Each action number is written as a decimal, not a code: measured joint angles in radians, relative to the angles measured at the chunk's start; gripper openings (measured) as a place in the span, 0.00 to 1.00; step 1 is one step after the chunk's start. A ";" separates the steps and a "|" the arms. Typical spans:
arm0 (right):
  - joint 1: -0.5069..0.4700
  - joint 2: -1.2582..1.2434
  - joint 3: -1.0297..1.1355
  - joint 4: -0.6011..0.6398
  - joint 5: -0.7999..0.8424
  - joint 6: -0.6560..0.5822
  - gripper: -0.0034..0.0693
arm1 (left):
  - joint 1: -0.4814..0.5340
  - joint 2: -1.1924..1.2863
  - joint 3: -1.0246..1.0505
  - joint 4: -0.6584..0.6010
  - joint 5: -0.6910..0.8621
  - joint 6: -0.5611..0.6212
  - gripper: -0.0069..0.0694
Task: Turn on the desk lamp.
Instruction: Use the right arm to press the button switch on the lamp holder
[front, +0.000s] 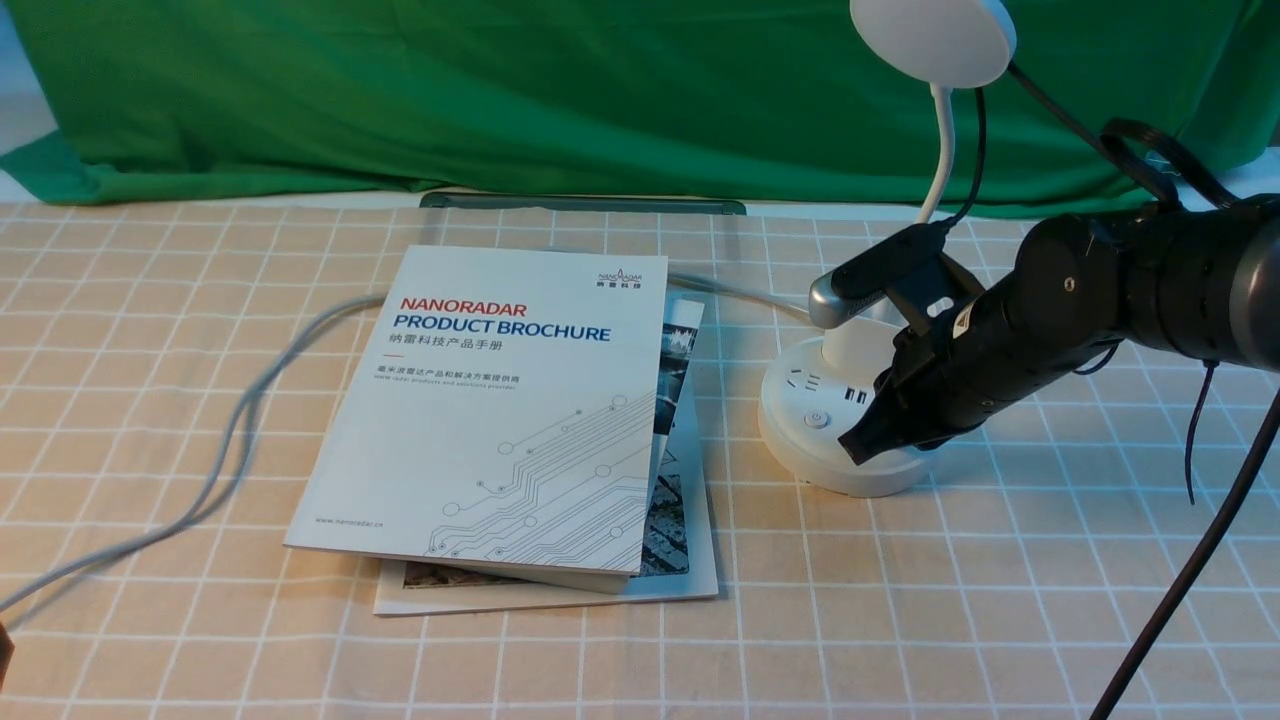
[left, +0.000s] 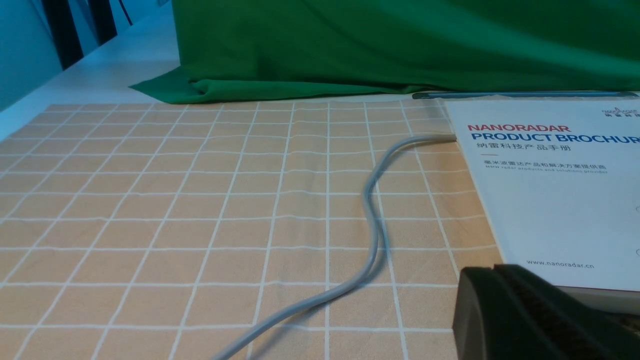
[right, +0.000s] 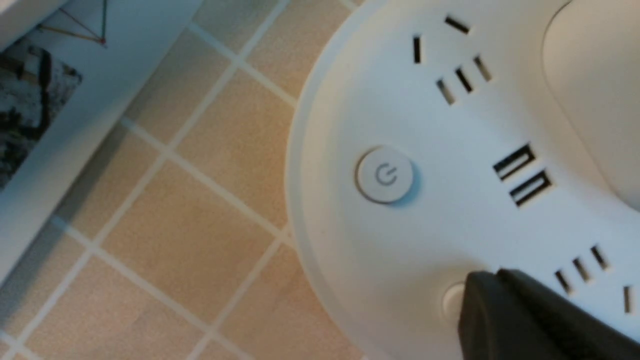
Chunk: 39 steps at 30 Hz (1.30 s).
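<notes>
The white desk lamp (front: 838, 420) stands at the right of the table, its disc head (front: 932, 38) unlit above a thin neck. Its round base (right: 440, 220) carries sockets, USB ports and a power button (right: 384, 174). My right gripper (front: 862, 444) is shut, its tip over a second small button (right: 452, 299) at the base's front edge and partly covering it. Whether it presses is unclear. My left gripper (left: 492, 272) is shut and empty, raised over the table's near left, well away from the brochure.
A stack of brochures (front: 510, 420) lies in the table's middle. A grey cable (front: 240, 420) runs from under it across the left side. Green cloth (front: 500, 90) hangs at the back. A black cable (front: 1190, 560) hangs at the right.
</notes>
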 joint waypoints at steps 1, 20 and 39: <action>0.000 0.000 0.000 0.000 0.000 0.000 0.09 | 0.000 0.000 0.000 0.000 0.000 0.000 0.12; 0.003 0.021 -0.010 0.001 0.002 0.000 0.09 | 0.000 0.000 0.000 0.000 0.000 0.000 0.12; 0.013 -0.388 0.128 -0.036 0.062 0.135 0.09 | 0.000 0.000 0.000 0.000 0.000 0.000 0.12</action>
